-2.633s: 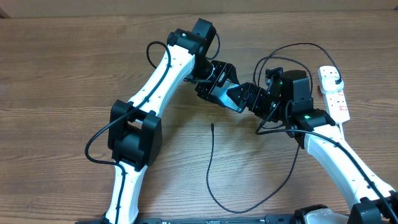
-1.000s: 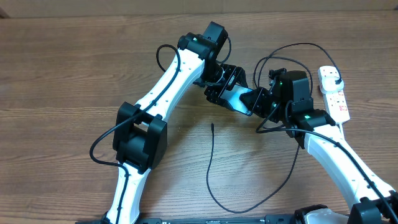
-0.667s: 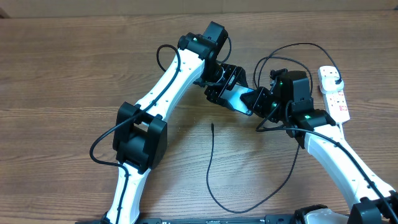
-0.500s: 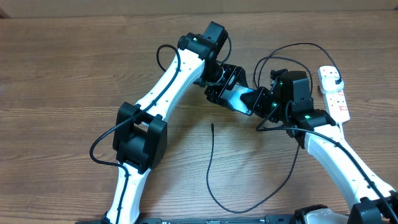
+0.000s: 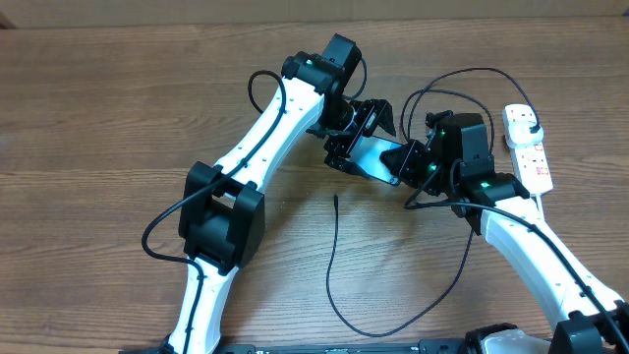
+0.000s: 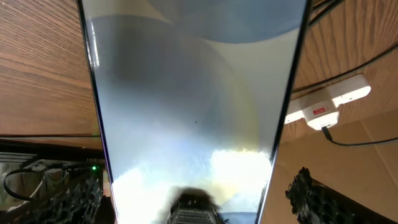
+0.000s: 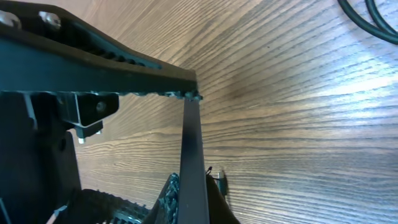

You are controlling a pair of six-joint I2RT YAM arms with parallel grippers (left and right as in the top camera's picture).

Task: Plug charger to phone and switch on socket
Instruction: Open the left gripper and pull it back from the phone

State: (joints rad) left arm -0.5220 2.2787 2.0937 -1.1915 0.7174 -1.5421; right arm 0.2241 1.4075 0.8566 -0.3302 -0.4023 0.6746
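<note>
Overhead: phone [image 5: 375, 155] in right gripper [image 5: 406, 163]

Table [image 5: 98, 118]: matt brown wood, visible grain.
Phone [image 6: 193, 112]: glossy glass face, mirror-like reflections, black rim.
Socket [image 5: 529, 147]: smooth white plastic.
Charger [image 5: 332, 256]: thin matt black cable.
Arm shells [image 5: 260, 128]: smooth white plastic, black joints.

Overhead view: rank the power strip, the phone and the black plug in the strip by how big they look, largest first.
Largest: power strip.
Next: phone, but its ends are hidden, so its place against the strip is unsure.
Smallest: black plug, plainly.
</note>
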